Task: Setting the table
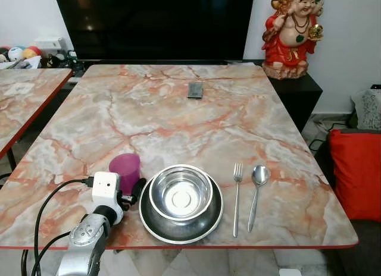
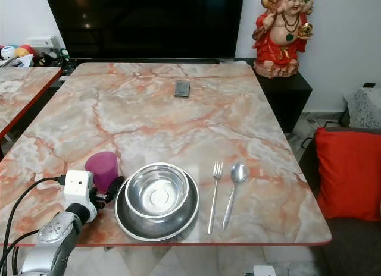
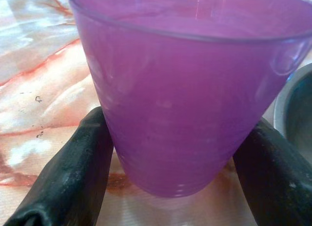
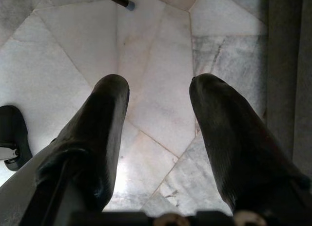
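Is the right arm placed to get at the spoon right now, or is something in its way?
Probably not as it stands. The right gripper hangs open over the marble floor, well below the table. The spoon itself lies free, right of the fork; the arm must lift first.
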Controlling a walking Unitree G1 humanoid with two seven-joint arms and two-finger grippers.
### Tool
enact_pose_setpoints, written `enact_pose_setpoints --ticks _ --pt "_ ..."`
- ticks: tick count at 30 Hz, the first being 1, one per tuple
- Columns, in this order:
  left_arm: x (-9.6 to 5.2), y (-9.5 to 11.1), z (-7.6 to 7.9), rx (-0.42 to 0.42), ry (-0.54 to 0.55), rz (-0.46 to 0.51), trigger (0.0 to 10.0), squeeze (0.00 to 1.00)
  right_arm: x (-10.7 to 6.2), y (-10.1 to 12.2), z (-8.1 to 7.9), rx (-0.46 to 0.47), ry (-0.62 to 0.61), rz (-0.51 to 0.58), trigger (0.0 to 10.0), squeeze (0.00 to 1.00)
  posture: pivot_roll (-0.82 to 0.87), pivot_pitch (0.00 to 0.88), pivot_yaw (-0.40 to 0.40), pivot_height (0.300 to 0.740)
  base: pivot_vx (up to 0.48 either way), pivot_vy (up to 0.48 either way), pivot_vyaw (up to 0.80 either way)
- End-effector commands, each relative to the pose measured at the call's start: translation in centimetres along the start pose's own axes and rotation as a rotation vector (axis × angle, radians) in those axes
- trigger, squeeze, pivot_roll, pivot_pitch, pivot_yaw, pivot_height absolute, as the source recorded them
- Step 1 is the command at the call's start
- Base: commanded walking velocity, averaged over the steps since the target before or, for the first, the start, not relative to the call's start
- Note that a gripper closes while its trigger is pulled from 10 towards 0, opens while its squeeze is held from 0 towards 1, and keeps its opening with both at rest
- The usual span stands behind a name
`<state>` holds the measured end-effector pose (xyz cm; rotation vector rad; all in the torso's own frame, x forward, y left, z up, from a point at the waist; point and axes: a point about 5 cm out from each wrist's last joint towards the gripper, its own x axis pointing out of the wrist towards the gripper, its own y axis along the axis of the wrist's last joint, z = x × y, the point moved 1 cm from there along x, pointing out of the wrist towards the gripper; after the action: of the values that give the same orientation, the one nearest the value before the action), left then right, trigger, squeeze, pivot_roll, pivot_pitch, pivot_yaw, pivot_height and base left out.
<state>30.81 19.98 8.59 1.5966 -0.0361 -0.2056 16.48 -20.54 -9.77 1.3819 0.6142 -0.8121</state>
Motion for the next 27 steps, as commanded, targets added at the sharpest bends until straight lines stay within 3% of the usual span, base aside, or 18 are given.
enact_pose_setpoints --ticks 1,13,14,15,16,17,27 --pt "0.02 -0.33 -0.18 0.017 0.002 -0.011 10.0 0.00 -0.09 -0.42 -0.04 0.007 -0.001 -0.014 10.0 0.00 0.00 0.054 0.007 0.740 0.000 0.000 0.00" --pt "0.13 -0.28 -0.46 0.026 0.030 -0.001 10.0 0.00 -0.09 -0.39 0.00 0.004 0.000 -0.014 10.0 0.00 -0.01 0.053 0.002 0.740 0.000 0.000 0.00" --pt "0.19 -0.31 -0.38 0.027 0.030 0.000 10.0 0.05 -0.09 -0.40 0.02 0.003 -0.001 -0.014 10.0 0.00 -0.01 0.053 0.002 0.740 0.000 0.000 0.00" --pt "0.21 -0.33 -0.35 0.028 0.030 0.000 10.0 0.20 -0.09 -0.40 0.02 0.003 -0.001 -0.014 10.0 0.00 -0.01 0.054 0.001 0.740 0.000 0.000 0.00" --pt "0.22 -0.34 -0.34 0.028 0.030 0.000 10.0 0.20 -0.09 -0.40 0.03 0.003 -0.001 -0.014 10.0 0.00 -0.01 0.054 0.001 0.740 0.000 0.000 0.00" --pt "0.22 -0.35 -0.34 0.029 0.031 0.000 10.0 0.34 -0.08 -0.40 0.03 0.003 -0.002 -0.014 10.0 0.00 -0.01 0.054 0.001 0.740 0.000 0.000 0.00" --pt "0.19 -0.50 -0.46 0.029 0.041 -0.002 10.0 0.33 -0.08 -0.39 0.04 0.000 0.000 -0.015 10.0 0.00 0.00 0.053 -0.001 0.740 0.000 0.000 0.00"
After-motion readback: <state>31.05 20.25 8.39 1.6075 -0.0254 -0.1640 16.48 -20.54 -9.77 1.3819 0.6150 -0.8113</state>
